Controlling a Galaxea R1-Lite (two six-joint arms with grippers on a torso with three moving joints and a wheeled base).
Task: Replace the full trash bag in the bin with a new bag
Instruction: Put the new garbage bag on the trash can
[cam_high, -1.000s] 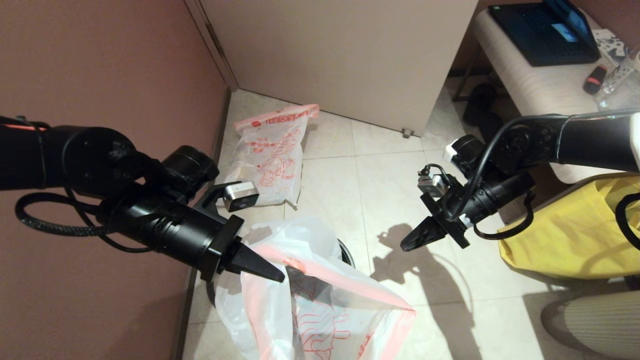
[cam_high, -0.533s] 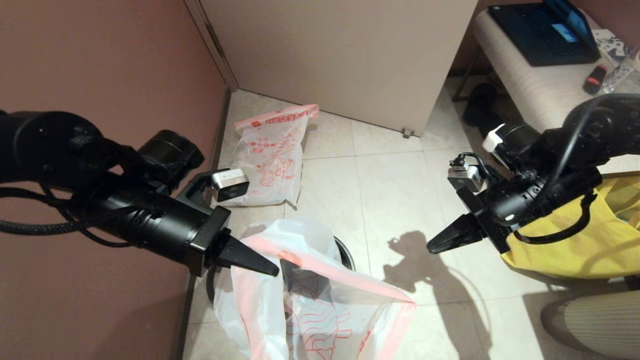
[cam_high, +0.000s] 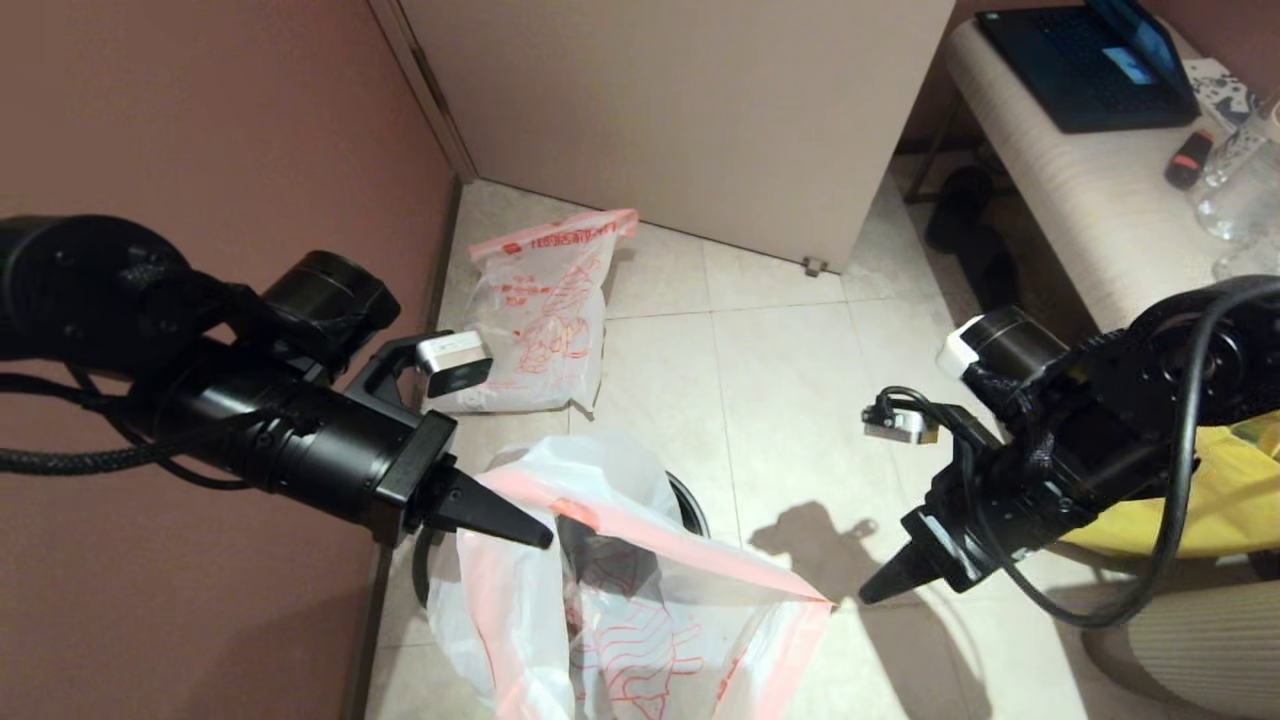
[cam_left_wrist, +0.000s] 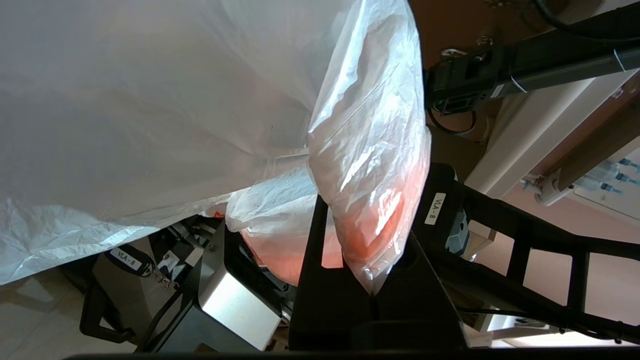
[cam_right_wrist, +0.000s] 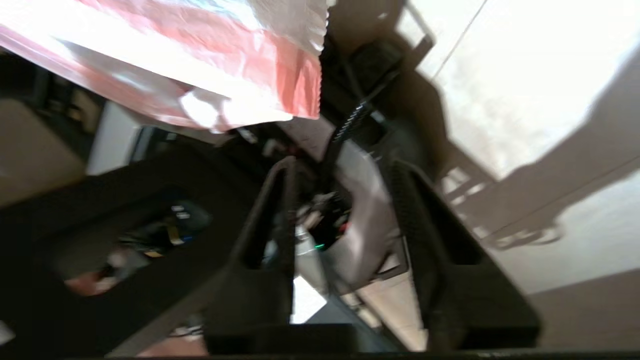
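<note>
My left gripper (cam_high: 535, 538) is shut on the pink mouth band of the new bag (cam_high: 620, 610), a crinkly whitish bag hanging open over the bin (cam_high: 692, 505). Only a dark arc of the bin's rim shows beside the bag. In the left wrist view the bag (cam_left_wrist: 370, 150) is pinched between the fingers of my left gripper (cam_left_wrist: 372, 287). The full trash bag (cam_high: 545, 320), with red print, leans by the wall on the floor. My right gripper (cam_high: 868, 595) is open, just right of the new bag's far corner. The right wrist view shows that pink corner (cam_right_wrist: 295, 80) ahead of the right gripper (cam_right_wrist: 342, 167).
A yellow bag (cam_high: 1235, 490) lies on the floor at the right, behind my right arm. A bench (cam_high: 1080, 170) with a laptop (cam_high: 1090, 60) stands at the back right. The pinkish wall (cam_high: 250, 150) and a pale door (cam_high: 700, 110) close off the corner.
My right arm has swung down and toward the new bag's right corner. My left arm has drawn back a little with the bag's mouth still in its grip.
</note>
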